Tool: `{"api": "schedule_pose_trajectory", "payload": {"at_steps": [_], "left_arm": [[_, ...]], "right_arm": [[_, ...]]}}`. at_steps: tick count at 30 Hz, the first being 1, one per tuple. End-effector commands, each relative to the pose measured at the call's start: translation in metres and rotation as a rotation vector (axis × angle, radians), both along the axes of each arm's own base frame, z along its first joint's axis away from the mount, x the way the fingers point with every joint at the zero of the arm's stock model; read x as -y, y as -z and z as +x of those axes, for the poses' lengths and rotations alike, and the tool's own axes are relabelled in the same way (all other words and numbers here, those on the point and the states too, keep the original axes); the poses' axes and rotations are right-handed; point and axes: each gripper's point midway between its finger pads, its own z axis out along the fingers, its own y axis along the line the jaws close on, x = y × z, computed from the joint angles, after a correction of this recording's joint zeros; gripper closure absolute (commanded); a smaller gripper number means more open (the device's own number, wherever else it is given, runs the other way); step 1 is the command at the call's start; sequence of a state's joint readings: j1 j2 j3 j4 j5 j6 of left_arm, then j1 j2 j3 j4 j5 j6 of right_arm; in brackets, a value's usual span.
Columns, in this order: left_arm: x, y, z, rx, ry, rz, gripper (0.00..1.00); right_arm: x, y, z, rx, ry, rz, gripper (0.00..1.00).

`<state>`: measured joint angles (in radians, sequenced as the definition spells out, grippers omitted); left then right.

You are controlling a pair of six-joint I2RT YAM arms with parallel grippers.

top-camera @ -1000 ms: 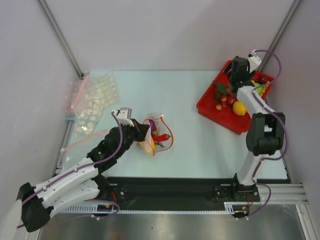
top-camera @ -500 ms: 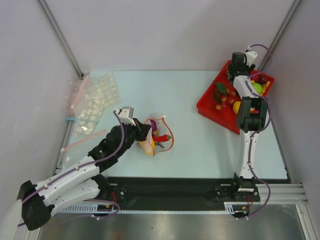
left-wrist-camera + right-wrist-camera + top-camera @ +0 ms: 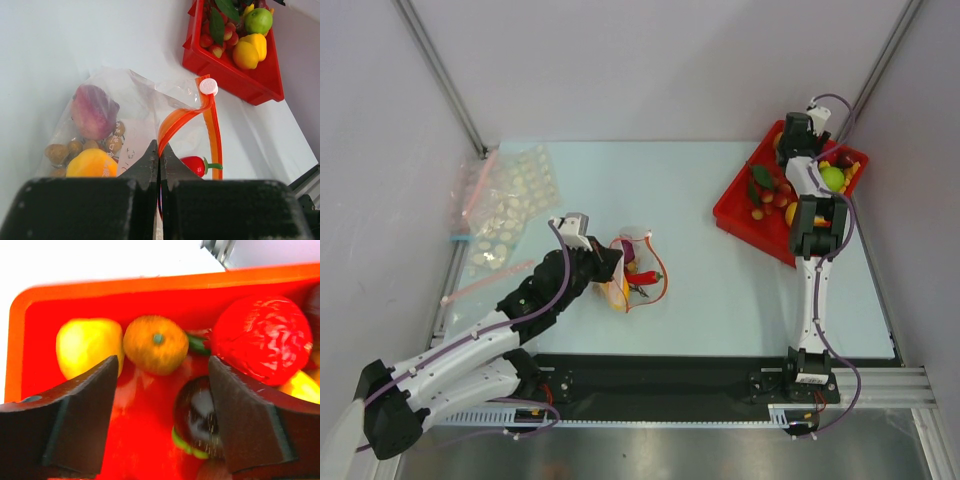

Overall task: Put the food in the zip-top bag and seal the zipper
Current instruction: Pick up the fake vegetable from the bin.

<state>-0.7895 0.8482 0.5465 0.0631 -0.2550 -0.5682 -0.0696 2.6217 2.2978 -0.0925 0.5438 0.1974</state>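
Note:
The zip-top bag (image 3: 638,268) lies mid-table, its mouth gaping. My left gripper (image 3: 160,150) is shut on the zipper (image 3: 184,119), a red-orange strip with a white slider (image 3: 208,86). Inside the bag are a purple piece (image 3: 94,110), a yellow-orange fruit (image 3: 92,164), brown nut clusters (image 3: 75,148) and a red chili (image 3: 196,165). My right gripper (image 3: 162,362) hangs open over the far corner of the red tray (image 3: 100,295), holding nothing. Below it lie an orange (image 3: 156,344), a yellow fruit (image 3: 87,345), a crinkled red ball (image 3: 262,340) and a dark purple piece (image 3: 197,415) close to the right finger.
The red tray (image 3: 728,215) at the back right holds more food, including a green fruit (image 3: 833,178) and a lemon (image 3: 245,55). Clear dotted bags (image 3: 510,205) with pink and blue strips lie at the back left. Walls and slanted frame posts stand close on both sides.
The right arm's elbow has swung in toward the tray and the arm now stands straighter, its gripper still over the tray's far corner. The left arm and the bag have not moved.

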Motion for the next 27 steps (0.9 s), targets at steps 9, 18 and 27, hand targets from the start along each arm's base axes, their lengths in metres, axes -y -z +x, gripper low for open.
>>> {"api": "schedule_pose_trajectory", "payload": {"at_steps": [9,18,27], "left_arm": [[0.003,-0.026,0.003,0.044,-0.002,-0.044,1.00],[0.001,-0.029,0.002,0.052,-0.008,-0.046,1.00],[0.000,-0.030,0.002,0.052,-0.011,-0.048,1.00]], "right_arm": [[0.007,-0.010,0.024,0.094,-0.034,-0.003,0.19],[0.001,0.003,0.035,0.121,-0.067,0.030,0.26],[0.000,0.000,0.033,0.135,-0.070,0.037,0.59]]}}
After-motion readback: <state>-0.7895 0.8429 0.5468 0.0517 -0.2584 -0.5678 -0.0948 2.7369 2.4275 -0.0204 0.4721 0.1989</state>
